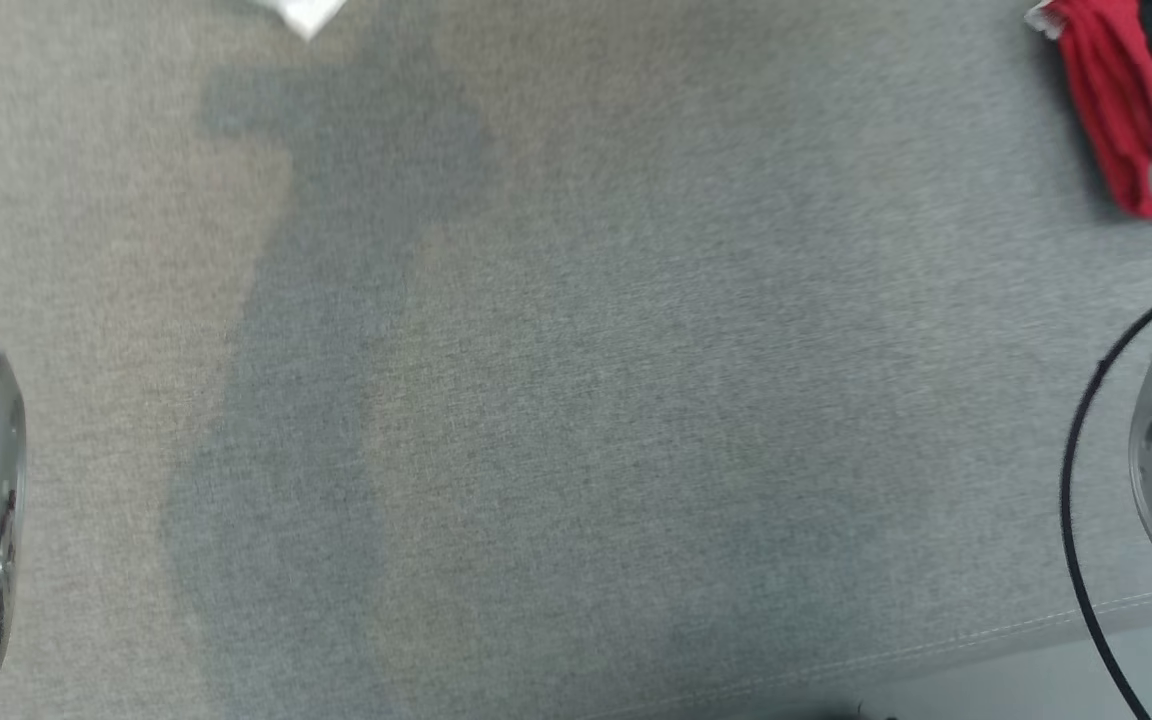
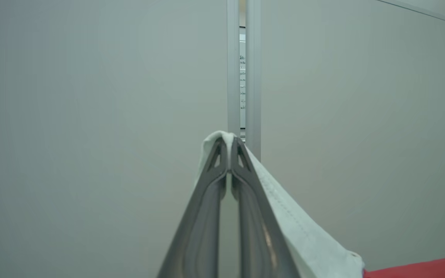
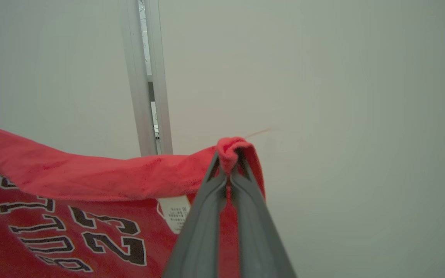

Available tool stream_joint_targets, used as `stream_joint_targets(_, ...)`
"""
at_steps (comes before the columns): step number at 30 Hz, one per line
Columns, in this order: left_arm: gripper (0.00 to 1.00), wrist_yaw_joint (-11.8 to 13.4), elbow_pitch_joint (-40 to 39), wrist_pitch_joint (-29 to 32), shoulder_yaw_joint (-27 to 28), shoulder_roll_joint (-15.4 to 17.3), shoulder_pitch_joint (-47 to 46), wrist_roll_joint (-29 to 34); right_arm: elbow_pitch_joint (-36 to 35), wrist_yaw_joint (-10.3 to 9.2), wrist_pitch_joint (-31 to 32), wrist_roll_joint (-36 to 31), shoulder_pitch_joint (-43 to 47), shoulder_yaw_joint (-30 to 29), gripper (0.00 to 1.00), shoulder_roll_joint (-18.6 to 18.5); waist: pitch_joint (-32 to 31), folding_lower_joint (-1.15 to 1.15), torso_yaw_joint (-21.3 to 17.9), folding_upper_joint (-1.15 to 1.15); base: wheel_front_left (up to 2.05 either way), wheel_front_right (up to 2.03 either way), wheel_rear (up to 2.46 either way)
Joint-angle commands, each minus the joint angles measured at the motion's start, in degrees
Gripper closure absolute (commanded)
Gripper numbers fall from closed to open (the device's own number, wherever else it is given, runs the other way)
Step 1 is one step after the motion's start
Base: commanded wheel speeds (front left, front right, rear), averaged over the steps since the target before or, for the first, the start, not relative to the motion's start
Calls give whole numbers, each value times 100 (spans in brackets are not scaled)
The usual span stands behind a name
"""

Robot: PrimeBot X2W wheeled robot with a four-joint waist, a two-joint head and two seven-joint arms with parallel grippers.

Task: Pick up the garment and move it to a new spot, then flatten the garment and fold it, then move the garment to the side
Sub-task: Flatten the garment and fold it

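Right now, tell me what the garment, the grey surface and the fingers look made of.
Garment: soft red knit, probably cotton jersey, matte; it bunches and drapes, with printed lettering. Surface: grey woven cloth, going by its fine heathered weave and stitched seam. Fingers: dark moulded plastic or rubber, slight sheen; can't tell which.

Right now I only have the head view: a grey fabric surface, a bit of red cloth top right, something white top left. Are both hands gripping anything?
Observer: Yes. The right hand is shut on a bunched edge of the red fabric garment.
Operator: And the left?
Observer: The left hand is shut on a white stitched hem that runs down to red cloth.
Operator: Any print on the red part?
Observer: Yes: black lettering outlined in white, with a small white label beside it, in the right wrist view.
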Motion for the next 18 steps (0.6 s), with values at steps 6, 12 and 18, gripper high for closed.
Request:
stream_joint_targets(6, 100, -279, 851, -754, 25, -248, 193, -105, 1466, -3, -890, -462, -274, -119, 100, 200, 1469, -1, 527, 0, 0, 0, 0)
stream_joint_targets(12, 100, -562, 1144, -919, 101, -388, 713, -229, 2171, -3, -1151, -436, -136, -27, 100, 283, 1557, -1, 550, 0, 0, 0, 0)
stream_joint_targets(18, 100, -683, 556, -922, 464, -331, 1529, -268, 1753, -3, -1176, -48, 237, 92, 100, 255, 1333, -1, 469, 0, 0, 0, 0)
